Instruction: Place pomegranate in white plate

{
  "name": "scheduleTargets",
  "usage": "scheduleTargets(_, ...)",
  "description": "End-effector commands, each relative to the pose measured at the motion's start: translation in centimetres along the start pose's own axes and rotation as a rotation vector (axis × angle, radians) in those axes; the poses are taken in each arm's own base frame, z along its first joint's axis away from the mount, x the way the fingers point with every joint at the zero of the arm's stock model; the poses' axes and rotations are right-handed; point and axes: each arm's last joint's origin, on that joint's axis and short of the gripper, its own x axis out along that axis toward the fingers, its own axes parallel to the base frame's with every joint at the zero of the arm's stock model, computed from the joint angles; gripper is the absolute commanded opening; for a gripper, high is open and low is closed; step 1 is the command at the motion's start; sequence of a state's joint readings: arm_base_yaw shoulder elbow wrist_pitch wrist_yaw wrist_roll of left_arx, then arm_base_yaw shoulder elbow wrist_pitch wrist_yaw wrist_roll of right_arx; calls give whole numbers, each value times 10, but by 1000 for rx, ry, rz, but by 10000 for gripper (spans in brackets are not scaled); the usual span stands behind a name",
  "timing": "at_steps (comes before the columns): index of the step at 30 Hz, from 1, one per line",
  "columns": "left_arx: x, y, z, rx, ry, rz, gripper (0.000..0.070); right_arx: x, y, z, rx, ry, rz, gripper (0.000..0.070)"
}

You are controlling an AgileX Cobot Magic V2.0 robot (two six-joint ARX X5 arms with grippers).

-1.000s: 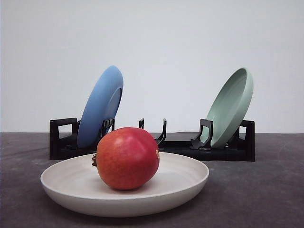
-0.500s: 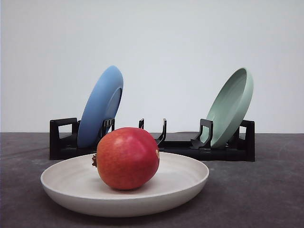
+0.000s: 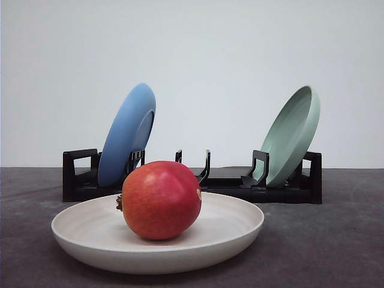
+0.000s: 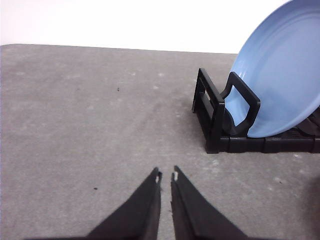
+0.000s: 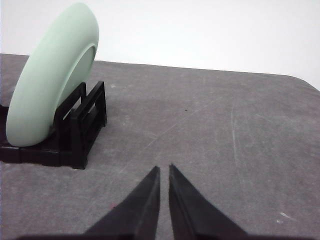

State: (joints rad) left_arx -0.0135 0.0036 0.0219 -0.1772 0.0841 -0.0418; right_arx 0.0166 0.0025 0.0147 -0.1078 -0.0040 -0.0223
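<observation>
The red pomegranate (image 3: 161, 199) rests inside the white plate (image 3: 240, 231), at about its middle, near the front of the table. No gripper touches either one. In the left wrist view my left gripper (image 4: 166, 175) hovers shut over bare grey table, with nothing between its fingers. In the right wrist view my right gripper (image 5: 164, 168) is likewise shut and holds nothing, above open table.
A black dish rack (image 3: 288, 187) stands behind the plate. A blue plate (image 3: 127, 134) leans in its left end and a pale green plate (image 3: 293, 133) in its right end. The rack's end with the blue plate (image 4: 287, 75) lies beyond my left gripper; the green plate (image 5: 52, 80) lies beyond my right.
</observation>
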Motion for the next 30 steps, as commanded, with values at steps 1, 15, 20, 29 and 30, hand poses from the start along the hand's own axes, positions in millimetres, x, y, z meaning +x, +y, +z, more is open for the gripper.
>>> scheduleTargets(1,1,0,-3,3,3,-1,17,0,0,0,-4,-3,-1,27)
scheduleTargets(15,1,0,-3,3,3,-1,17,0,0,0,-4,-3,-1,27)
scheduleTargets(20,1,0,-3,3,3,-1,17,0,0,-1,-4,-3,-1,27)
scheduleTargets(29,1,0,-3,3,3,-1,17,0,0,0,-4,-3,-1,27)
scheduleTargets(30,1,0,-3,3,3,-1,17,0,0,0,-4,-3,-1,27)
